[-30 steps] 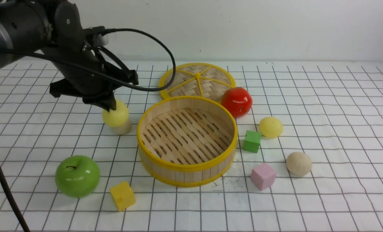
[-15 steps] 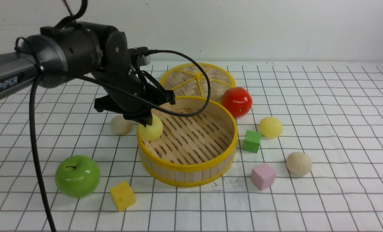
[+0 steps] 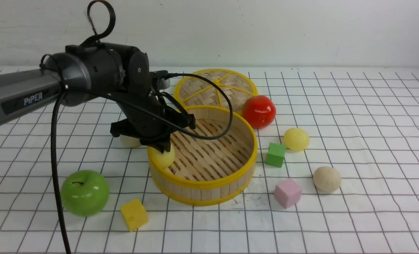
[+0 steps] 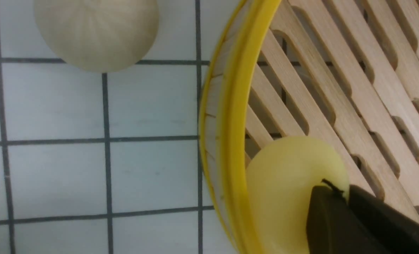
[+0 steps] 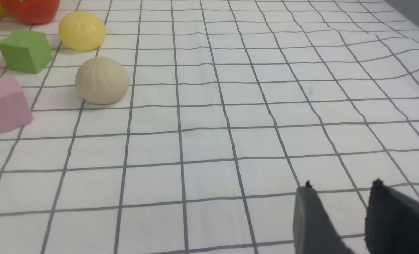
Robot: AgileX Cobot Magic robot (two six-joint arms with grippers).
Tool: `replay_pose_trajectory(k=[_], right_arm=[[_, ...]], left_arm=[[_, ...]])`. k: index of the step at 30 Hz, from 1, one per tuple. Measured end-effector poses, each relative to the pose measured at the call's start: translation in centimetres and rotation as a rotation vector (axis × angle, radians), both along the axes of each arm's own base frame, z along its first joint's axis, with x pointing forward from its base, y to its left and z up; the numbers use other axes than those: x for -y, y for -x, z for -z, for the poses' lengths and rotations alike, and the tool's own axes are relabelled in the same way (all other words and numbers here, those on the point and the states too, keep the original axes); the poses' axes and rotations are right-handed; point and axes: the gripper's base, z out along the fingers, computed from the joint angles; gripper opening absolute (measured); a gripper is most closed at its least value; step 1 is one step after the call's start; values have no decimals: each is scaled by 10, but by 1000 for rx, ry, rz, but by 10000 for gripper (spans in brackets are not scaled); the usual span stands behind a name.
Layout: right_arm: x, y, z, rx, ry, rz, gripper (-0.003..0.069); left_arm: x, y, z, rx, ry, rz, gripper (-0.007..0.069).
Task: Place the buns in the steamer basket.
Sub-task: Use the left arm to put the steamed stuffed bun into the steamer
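Front view: my left arm reaches in low from the basket's left, wrist bent downward, and my left gripper (image 3: 162,148) dips over the left rim of the steamer basket (image 3: 202,184).
Left grip: jaws nearly together, pinched on the top of the held yellow bun (image 3: 163,158).
Left wrist view: my dark fingertips (image 4: 329,218) press into that bun just inside the basket's yellow rim, above the slats; I cannot tell whether it rests on them.
Right hand: my right gripper (image 5: 342,184), seen only by its own wrist camera, hangs over the checked cloth (image 5: 213,141) to the basket's right, jaws parted a moderate way with nothing between them.
Basket contents: one bun, the held yellow one, against the left inner wall.
Buns outside: the left beige bun (image 3: 129,141) sits on the cloth just left of the basket, partly hidden behind my arm; the loose yellow bun (image 3: 296,139) and the right beige bun (image 3: 326,179) lie to the basket's right, apart from it.
Around the basket: the woven lid (image 3: 214,86) lies flat behind it; the red apple (image 3: 259,111) is close to its right rear wall; the green cube (image 3: 275,154) is just to its right, the pink cube (image 3: 287,192) at its right front; the green apple (image 3: 85,192) and yellow cube (image 3: 134,214) are at its left front.
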Motion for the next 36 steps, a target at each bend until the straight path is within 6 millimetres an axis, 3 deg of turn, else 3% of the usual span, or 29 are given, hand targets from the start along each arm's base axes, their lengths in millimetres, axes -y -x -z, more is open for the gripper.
replay_pose_trajectory(k=[24,30,31,36], right_arm=[[0,0,0,0,0,0,241],[0,0,0,0,0,0,241],[0,0,0,0,0,0,241],[0,0,0,0,0,0,241]], left_arm=[[8,1,-2,-10,92,5,46],[7,2,-1,-20,86,8,160],[7,2,-1,-20,86,8,221],[3,2,-8,5,64,15,384]])
